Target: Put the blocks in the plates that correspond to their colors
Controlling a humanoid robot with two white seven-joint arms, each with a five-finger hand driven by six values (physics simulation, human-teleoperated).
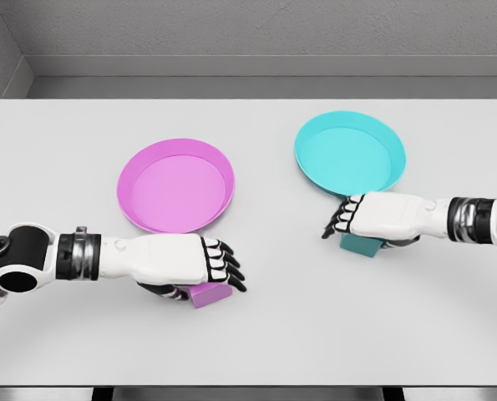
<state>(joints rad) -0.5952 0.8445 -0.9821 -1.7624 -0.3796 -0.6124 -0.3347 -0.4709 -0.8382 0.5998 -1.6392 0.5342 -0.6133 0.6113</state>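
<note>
Pink block (209, 293): we see it on the table toward the front edge, left of the middle, mostly hidden under our left hand; only its right end and front face show.
Left hand (181, 263): our fingers are curled down over the pink block and the thumb shows beneath the palm beside it, so the hand looks clamped on the block.
Teal block (359, 244): we find it right of the middle, just in front of the teal plate's near rim, its top covered by our right hand.
Right hand (380, 219): our palm lies over the teal block with the fingers bent down at its left end and dark digits showing under the palm, closed on the block.
Pink plate (218, 159): it sits left of the table's middle, its near rim just behind our left hand.
Teal plate (393, 144): it sits toward the back right, well apart from the pink plate; our right hand overlaps its near rim in this view.
Table (56, 167): we have bare white surface along the left edge, the back edge, the front edge and in the gap between the two plates.
Wall (256, 33): grey, behind the back edge.
</note>
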